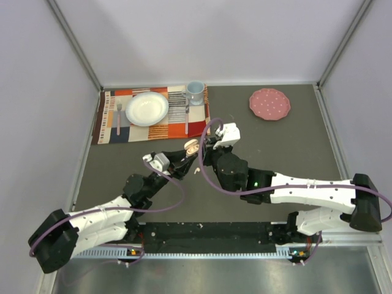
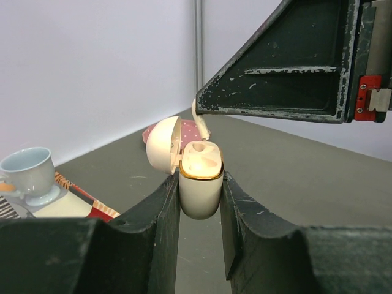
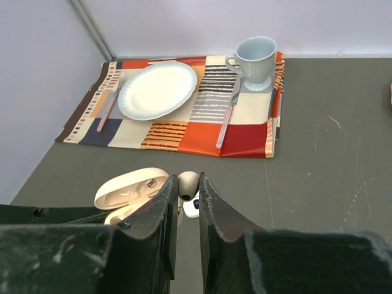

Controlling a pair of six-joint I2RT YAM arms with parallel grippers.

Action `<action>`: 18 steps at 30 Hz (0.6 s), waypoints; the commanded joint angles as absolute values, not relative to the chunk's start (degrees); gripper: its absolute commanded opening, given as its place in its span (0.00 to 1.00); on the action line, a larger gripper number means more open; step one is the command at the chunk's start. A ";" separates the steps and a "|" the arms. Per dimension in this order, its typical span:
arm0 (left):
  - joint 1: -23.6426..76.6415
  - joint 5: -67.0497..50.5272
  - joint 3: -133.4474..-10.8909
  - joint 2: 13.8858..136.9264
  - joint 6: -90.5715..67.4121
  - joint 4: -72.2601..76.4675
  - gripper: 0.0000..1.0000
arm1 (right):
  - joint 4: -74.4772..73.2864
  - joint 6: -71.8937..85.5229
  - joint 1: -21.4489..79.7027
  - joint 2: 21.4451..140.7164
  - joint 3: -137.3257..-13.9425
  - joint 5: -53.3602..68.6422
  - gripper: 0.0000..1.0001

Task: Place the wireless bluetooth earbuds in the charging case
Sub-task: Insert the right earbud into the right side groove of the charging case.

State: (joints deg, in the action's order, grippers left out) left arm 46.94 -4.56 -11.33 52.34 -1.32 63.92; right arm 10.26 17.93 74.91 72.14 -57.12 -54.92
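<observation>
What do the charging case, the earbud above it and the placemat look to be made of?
The charging case: likely smooth cream plastic with a soft sheen, plus a gold-looking, possibly metallic rim band. The earbud: probably glossy white plastic. The placemat: seemingly woven cloth, matte, with a patchwork pattern.

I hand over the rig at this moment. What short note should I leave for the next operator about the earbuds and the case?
Left gripper: shut on the charging case, held upright, lid open.
Right gripper: shut on one earbud, just above the case opening.
Done: case open, earbud picked up.
Left: lower this earbud into its slot. A small white piece lies on the table below, perhaps another earbud.
</observation>
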 commanded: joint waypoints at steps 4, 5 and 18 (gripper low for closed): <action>47.20 -3.34 -12.04 51.50 -1.05 65.83 0.00 | 14.59 16.61 75.68 70.93 -55.46 -53.79 0.00; 47.20 -3.34 -12.04 51.50 -1.23 65.83 0.00 | 15.02 16.52 75.76 70.84 -55.28 -53.70 0.00; 47.20 -3.60 -12.57 51.15 -2.02 64.86 0.00 | 17.14 15.91 75.76 71.01 -54.14 -52.03 0.00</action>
